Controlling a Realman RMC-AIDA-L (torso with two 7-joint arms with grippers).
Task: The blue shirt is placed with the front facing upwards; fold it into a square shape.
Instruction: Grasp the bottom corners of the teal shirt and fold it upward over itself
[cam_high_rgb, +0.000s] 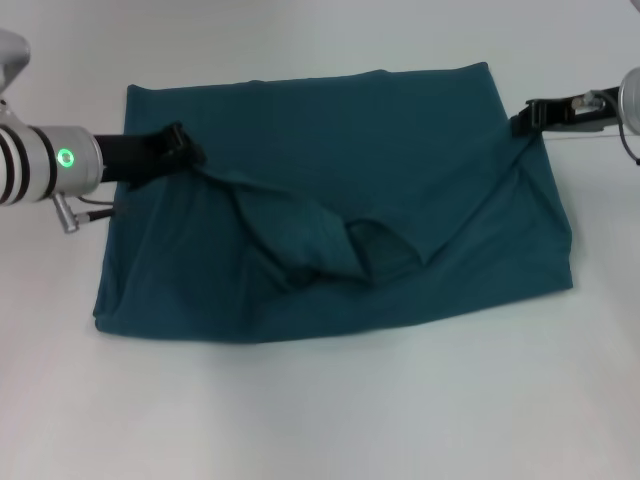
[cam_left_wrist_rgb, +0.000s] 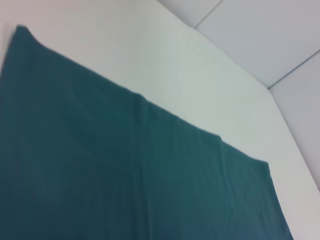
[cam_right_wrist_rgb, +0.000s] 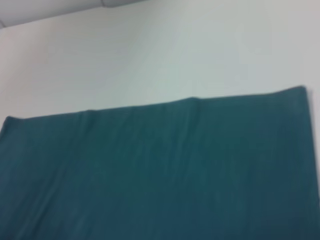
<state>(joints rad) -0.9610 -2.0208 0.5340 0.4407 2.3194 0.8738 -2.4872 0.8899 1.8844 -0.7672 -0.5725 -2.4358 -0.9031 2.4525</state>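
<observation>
Your blue shirt (cam_high_rgb: 400, 150) lies on the white table (cam_high_rgb: 320, 410), already partly folded into a rough rectangle, plain fabric up, no lettering visible. The middle is rumpled: a loose flap bunches up there, with a pocket-like opening just right of centre. Far edge runs fairly straight in the head view; near edge slants, lower on the left.

Your left gripper (cam_high_rgb: 185, 148) is at the shirt's left side near the far-left corner, dark fingers holding the cloth up where a ridge of folds starts. Jaws look clamped on the fabric, pinching it.

Your right gripper (cam_high_rgb: 527, 122) is at the shirt's right edge near the far-right corner, touching the cloth edge. Jaws: closed on the cloth, pinching it.

Both wrist views show only flat teal cloth against the table, the shirt (cam_right_wrist_rgb: 160, 175) with its far edge in both.
</observation>
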